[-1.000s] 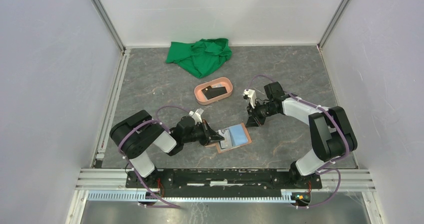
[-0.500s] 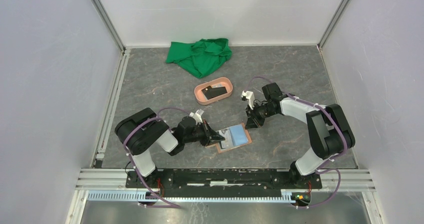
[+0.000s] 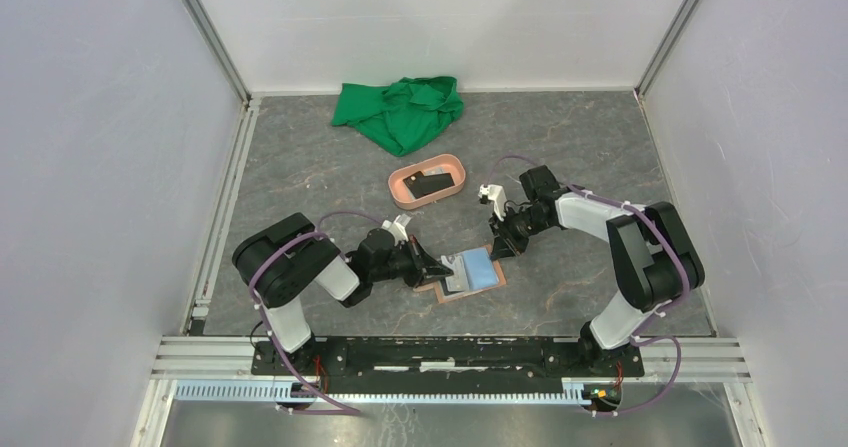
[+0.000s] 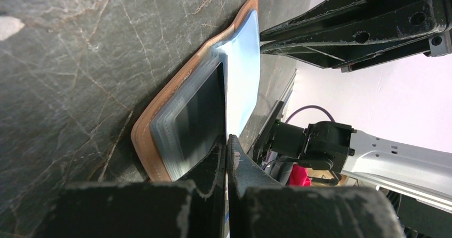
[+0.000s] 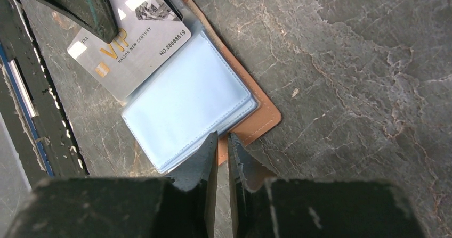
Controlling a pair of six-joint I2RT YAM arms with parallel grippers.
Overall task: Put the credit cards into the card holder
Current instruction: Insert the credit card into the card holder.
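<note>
The tan card holder (image 3: 492,285) lies open on the table between both arms, its light blue clear sleeves (image 5: 186,102) facing up. A grey credit card (image 5: 133,46) with gold VIP lettering sits partly inside a sleeve. My left gripper (image 3: 440,267) is shut on that card's outer edge; in the left wrist view its closed tips (image 4: 226,138) meet the dark card (image 4: 197,115). My right gripper (image 5: 223,137) hovers at the holder's far edge, jaws a narrow slit apart with nothing between them. Another black credit card (image 3: 432,182) lies in the pink tray (image 3: 400,195).
A crumpled green cloth (image 3: 400,110) lies at the back of the table. White walls and aluminium frame rails (image 3: 215,227) enclose the grey marble-patterned table (image 3: 300,167). The arm bases sit on the near rail (image 3: 440,352).
My right gripper has edged left toward the holder's far edge. The left gripper has crept slightly right with the card at the sleeves. The holder has barely shifted.
</note>
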